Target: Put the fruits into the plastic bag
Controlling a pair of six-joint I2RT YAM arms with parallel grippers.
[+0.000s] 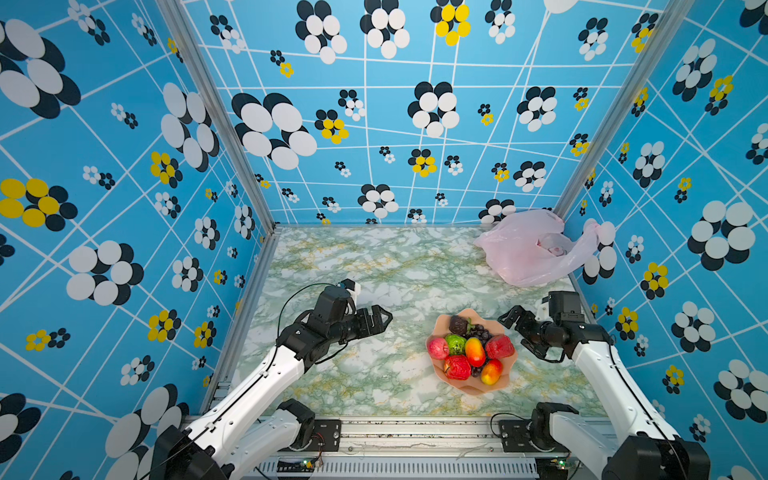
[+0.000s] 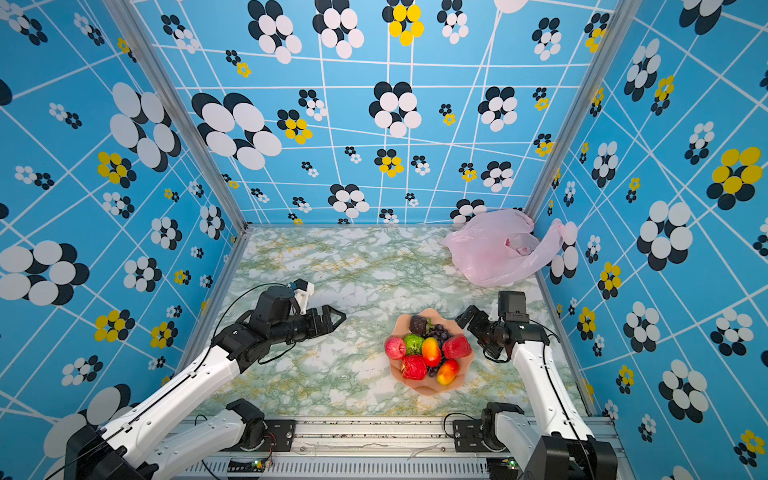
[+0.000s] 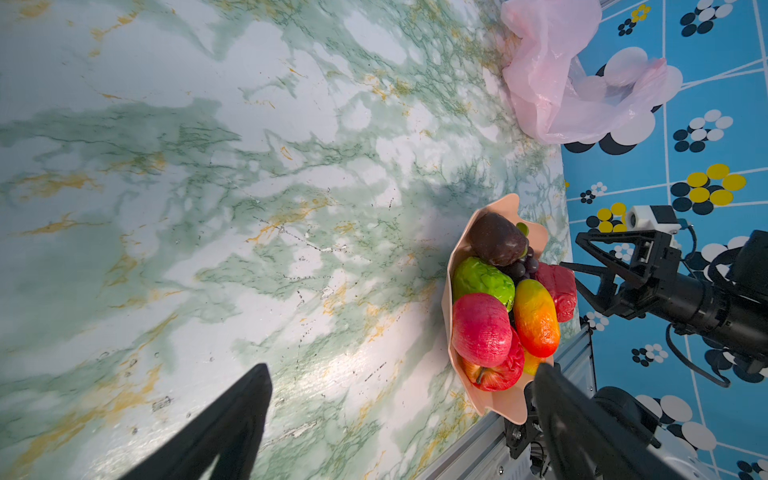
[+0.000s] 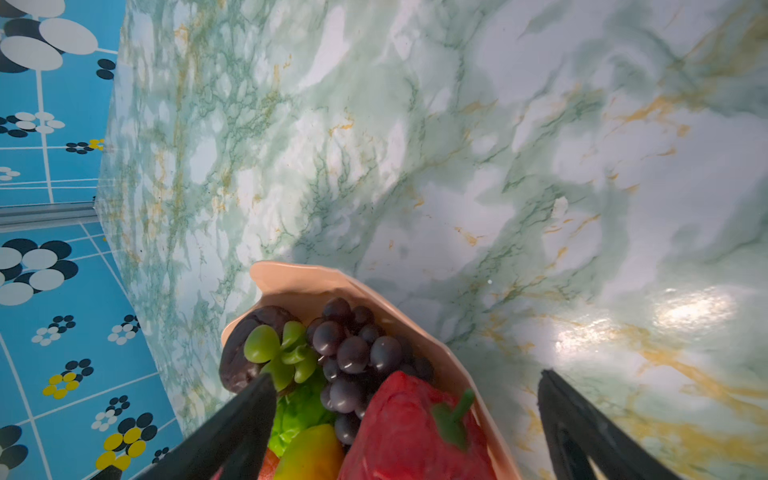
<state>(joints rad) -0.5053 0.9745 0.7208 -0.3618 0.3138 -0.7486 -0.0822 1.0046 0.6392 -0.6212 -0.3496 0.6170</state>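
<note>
Left claw (image 1: 384, 319), right claw (image 1: 512, 330) — rolled sideways, gaping.

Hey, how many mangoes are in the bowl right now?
2. One mango lies in the middle of the bowl. The second mango lies at the bowl's edge nearest the robot. More could be hidden under the pile.

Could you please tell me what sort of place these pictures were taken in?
Most likely a robot test booth, not a kitchen: blue flower-printed panels on an aluminium frame enclose a marble-patterned tabletop, two arms are bolted to its front rail, and the fruits look like toys.
</note>
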